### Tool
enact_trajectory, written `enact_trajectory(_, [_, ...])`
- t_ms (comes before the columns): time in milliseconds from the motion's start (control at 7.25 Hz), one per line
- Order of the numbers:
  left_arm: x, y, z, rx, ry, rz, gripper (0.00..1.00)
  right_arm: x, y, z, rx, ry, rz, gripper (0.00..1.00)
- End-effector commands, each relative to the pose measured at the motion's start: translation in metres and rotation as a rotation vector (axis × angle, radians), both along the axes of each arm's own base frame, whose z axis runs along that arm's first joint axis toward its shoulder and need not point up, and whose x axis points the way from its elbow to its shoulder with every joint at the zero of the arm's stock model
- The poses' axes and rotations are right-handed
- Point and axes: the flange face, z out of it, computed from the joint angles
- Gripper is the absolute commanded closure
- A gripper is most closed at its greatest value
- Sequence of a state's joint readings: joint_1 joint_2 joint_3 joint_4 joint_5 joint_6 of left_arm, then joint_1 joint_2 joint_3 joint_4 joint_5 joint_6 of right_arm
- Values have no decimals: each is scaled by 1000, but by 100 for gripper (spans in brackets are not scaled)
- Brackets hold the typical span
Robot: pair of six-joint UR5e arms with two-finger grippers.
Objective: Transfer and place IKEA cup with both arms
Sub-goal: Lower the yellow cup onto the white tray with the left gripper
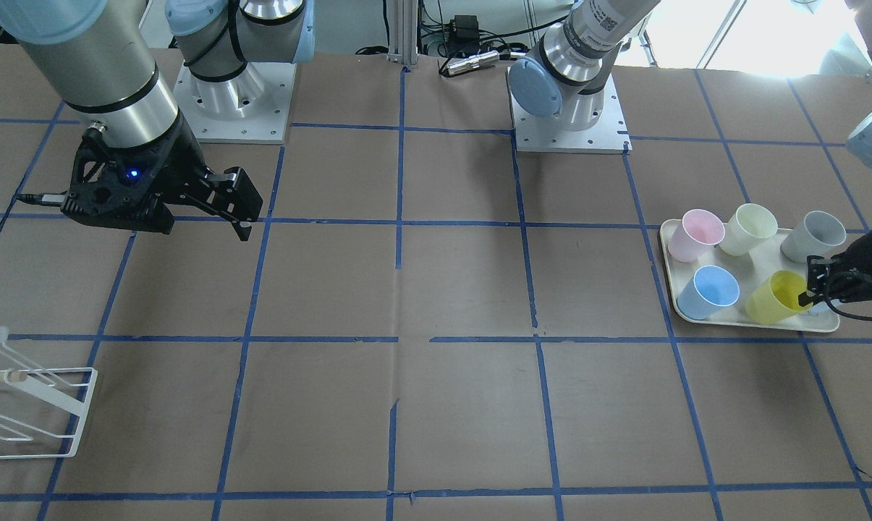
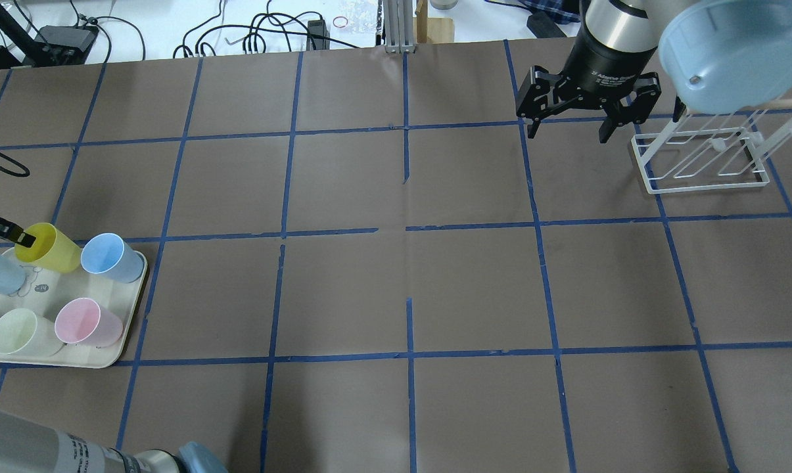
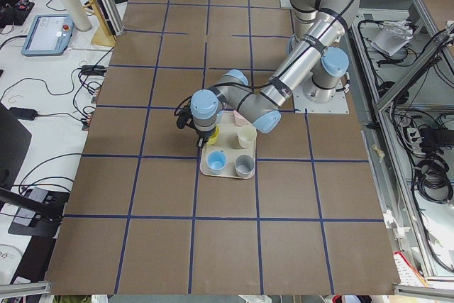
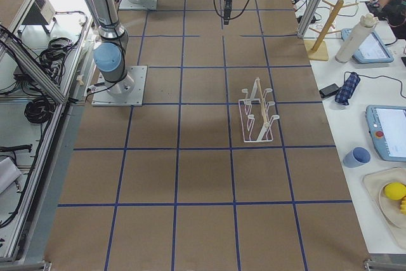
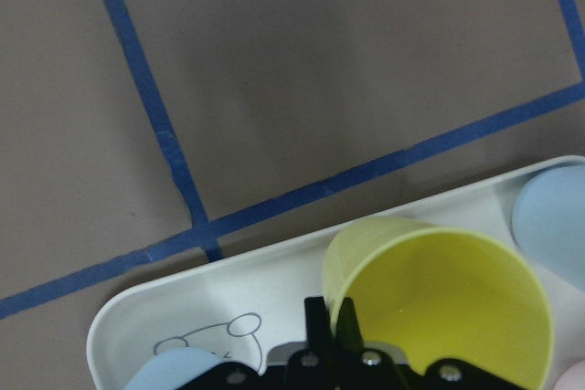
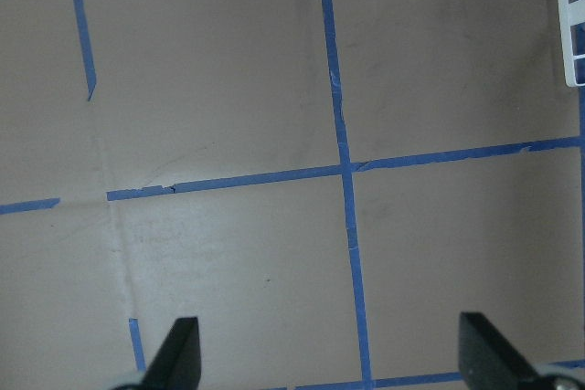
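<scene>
The bright yellow IKEA cup sits tilted at the edge of a cream tray; it also shows in the overhead view and the left wrist view. My left gripper is shut on the cup's rim, one finger inside and one outside, as the left wrist view shows. My right gripper is open and empty, held above the table at the far side from the tray, beside the white rack; it also shows in the overhead view.
The tray also holds a pink cup, a pale cream cup, a grey cup and a light-blue cup. The white wire rack stands near the right arm. Brown paper with blue tape lines covers the table.
</scene>
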State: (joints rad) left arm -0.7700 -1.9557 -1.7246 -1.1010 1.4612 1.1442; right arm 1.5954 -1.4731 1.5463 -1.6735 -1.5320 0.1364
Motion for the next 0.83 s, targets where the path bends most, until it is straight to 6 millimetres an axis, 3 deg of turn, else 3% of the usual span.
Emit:
enact_trajectory(0, [-1, 2, -2, 4, 1, 0, 100, 0, 0, 0, -3, -1, -2, 0])
enact_trajectory(690, [-2, 2, -4, 9, 5, 6, 100, 0, 0, 0, -2, -1, -5, 0])
